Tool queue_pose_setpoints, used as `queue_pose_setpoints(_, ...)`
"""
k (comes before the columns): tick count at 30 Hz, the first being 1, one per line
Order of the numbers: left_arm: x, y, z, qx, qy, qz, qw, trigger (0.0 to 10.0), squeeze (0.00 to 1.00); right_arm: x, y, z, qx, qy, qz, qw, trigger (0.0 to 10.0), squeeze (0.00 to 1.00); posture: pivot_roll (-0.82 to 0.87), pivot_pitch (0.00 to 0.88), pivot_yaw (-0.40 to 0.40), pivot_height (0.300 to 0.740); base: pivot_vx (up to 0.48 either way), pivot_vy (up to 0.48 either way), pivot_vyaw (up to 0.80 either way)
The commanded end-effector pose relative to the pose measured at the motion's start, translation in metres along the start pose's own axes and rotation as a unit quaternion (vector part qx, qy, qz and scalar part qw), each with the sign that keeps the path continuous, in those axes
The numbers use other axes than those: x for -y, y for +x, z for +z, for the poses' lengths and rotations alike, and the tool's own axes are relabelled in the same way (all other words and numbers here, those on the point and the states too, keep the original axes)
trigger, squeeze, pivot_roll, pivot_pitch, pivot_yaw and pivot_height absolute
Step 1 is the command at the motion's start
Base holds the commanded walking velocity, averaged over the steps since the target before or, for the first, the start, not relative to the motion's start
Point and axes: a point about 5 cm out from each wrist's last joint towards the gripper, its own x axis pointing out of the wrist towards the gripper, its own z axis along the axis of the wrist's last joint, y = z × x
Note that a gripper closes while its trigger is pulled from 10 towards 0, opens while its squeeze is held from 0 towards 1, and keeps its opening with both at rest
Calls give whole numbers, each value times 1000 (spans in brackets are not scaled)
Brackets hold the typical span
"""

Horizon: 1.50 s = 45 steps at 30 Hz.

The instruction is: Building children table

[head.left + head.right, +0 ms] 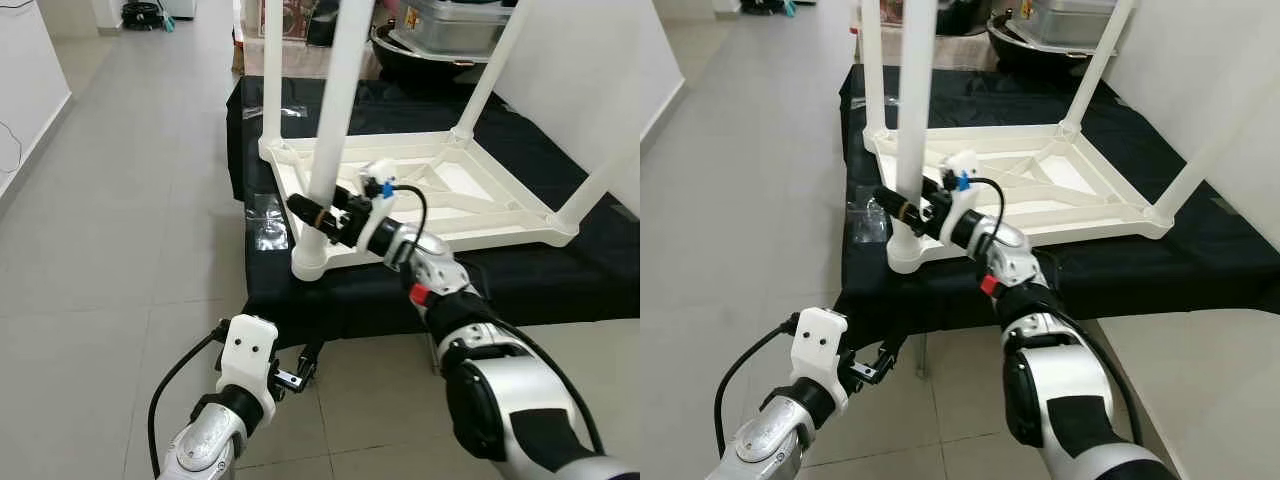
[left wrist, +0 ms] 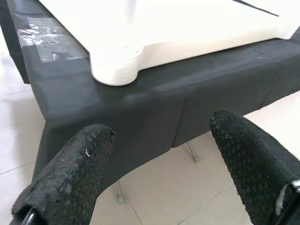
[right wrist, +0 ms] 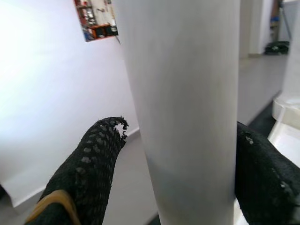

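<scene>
Here the right claw [image 1: 312,213] straddles the near white plastic table leg [image 1: 335,110], fingers either side, not gripping; it stands upright on the upturned white tabletop [image 1: 470,200] on the black-draped surface [image 1: 560,270]. The left claw [image 1: 300,372] hangs open below.

A plain indoor room, seemingly set up as a work or test space.

A pale tiled floor [image 1: 130,200] and white walls [image 1: 25,80] are seen. A low bench [image 1: 560,270] is draped in black cloth, and metal pans and trays [image 1: 450,35] are stacked at its far end. Cables [image 1: 145,14] are left on the floor far back.
</scene>
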Motion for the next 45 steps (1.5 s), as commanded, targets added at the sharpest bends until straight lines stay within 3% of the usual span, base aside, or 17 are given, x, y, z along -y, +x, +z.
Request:
queue_pose_setpoints(1,2,0,-3,-9,-1,1,1000,10000,0,-13,12,1,-7,-23,44,999,10000,0,94,95,-123,740,0,0,0)
queue_pose_setpoints(7,2,0,-4,-10,-3,1,1000,10000,0,-20,26,-1,-17,-43,11,999,10000,0,94,95,-122,740,0,0,0)
queue_pose_setpoints(8,2,0,-4,-10,-3,1,1000,10000,0,-20,26,-1,-17,-45,9,999,3294,0,94,95,-122,740,0,0,0)
queue_pose_setpoints(11,2,0,-4,-10,-3,1,1000,10000,0,-12,27,-4,-31,-59,-76,995,0,0,92,97,-123,740,0,0,0)
queue_pose_setpoints(15,2,0,-4,-10,-3,2,1000,10000,0,1,22,-5,-38,-61,-197,978,0,0,90,98,-122,740,0,0,0)
queue_pose_setpoints(22,2,0,-5,-11,-2,0,1000,10000,0,46,-39,-20,-40,-21,-591,806,0,0,88,88,-120,740,0,0,0)
queue_pose_setpoints(25,2,-1,-5,-12,-1,0,1000,10000,0,41,-40,-23,-35,-25,-606,795,0,0,90,85,-116,740,0,0,0)
queue_pose_setpoints(28,2,0,-5,-13,-1,-1,1000,10000,0,33,-32,-25,-27,-19,-587,809,0,0,87,80,-117,740,0,0,0)
queue_pose_setpoints(29,2,0,-6,-13,-2,-1,1000,10000,0,23,-18,-21,2,-16,-543,840,10000,0,85,80,-117,740,0,0,0)
queue_pose_setpoints(30,2,0,-6,-13,-2,-1,1000,10000,0,23,-18,-21,2,-16,-543,840,10000,0,85,80,-117,740,0,0,0)
queue_pose_setpoints(31,2,0,-6,-13,-2,-2,1000,10000,0,18,-10,-15,33,-19,-501,864,10000,941,87,74,-117,740,0,0,0)
queue_pose_setpoints(32,2,0,-6,-13,-1,-1,1000,10000,0,18,-8,-10,46,-33,-487,871,10000,1000,87,74,-117,740,0,0,0)
queue_pose_setpoints(34,2,0,-6,-13,-1,-1,1000,10000,0,18,-7,-6,56,-43,-472,879,10000,1000,91,68,-118,740,0,0,0)
queue_pose_setpoints(35,2,-1,-6,-13,0,-1,1000,10000,0,19,-7,-2,62,-56,-458,885,10000,0,89,66,-118,740,0,0,0)
queue_pose_setpoints(39,2,-1,-7,-13,-1,0,1000,10000,0,20,-6,3,68,-56,-417,905,10000,0,85,63,-116,740,0,0,0)
queue_pose_setpoints(42,2,-1,-7,-13,-1,-1,1000,10000,0,13,-4,-5,35,-8,-200,979,10000,0,89,58,-116,740,0,0,0)
queue_pose_setpoints(45,2,-1,-7,-13,-1,-1,1000,10000,0,13,-11,-10,-1,-1,-87,996,10000,0,91,58,-116,740,0,0,0)
